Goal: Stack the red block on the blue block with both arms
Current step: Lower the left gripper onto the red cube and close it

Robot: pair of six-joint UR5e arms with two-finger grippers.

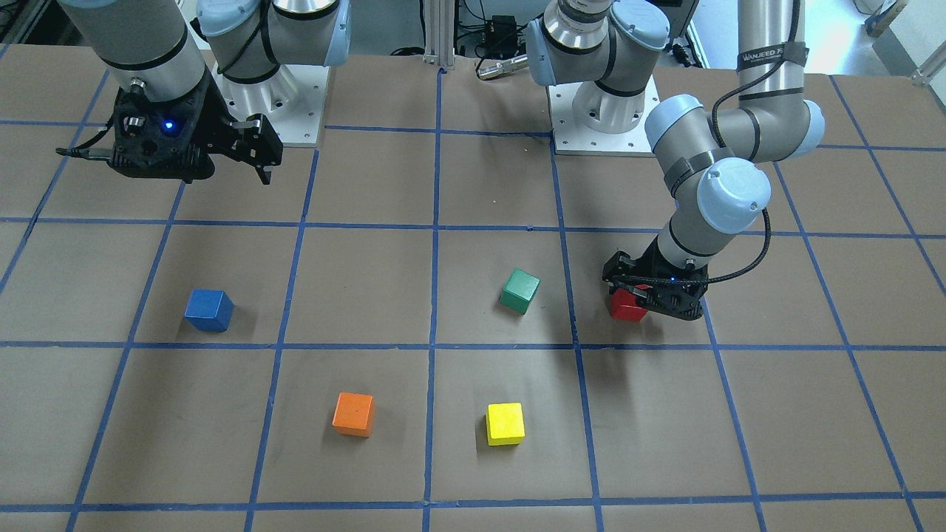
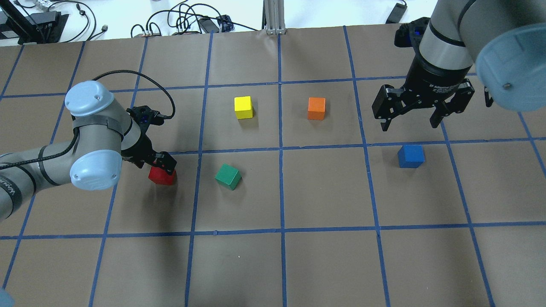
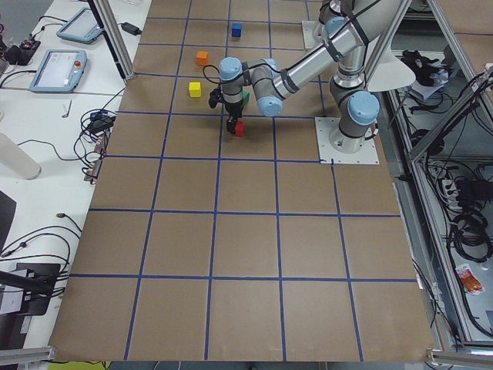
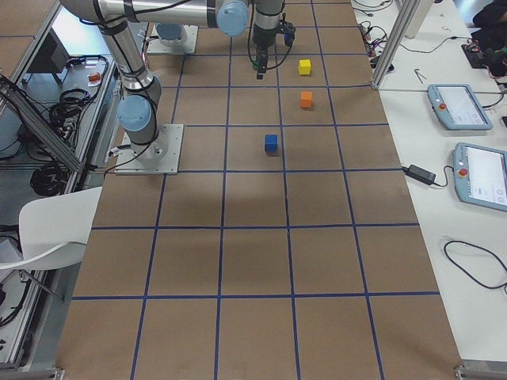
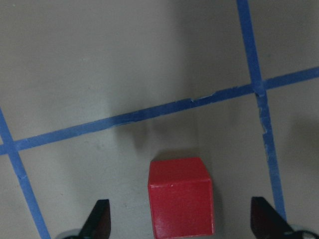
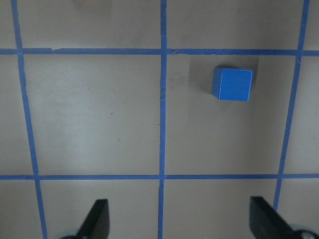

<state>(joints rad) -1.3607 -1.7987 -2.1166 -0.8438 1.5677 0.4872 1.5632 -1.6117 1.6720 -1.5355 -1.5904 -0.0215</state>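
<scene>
The red block lies on the brown table at the robot's left. My left gripper is down over it, and it also shows in the front view. In the left wrist view the gripper is open. The red block lies between its fingers, clear of both. The blue block lies at the robot's right, apart from the other blocks. My right gripper hangs open and empty well above the table near it. The right wrist view shows the blue block ahead and to the right.
A green block lies just right of the red block. A yellow block and an orange block lie farther out, mid-table. Blue tape lines grid the table. The two arm bases stand at the robot's edge.
</scene>
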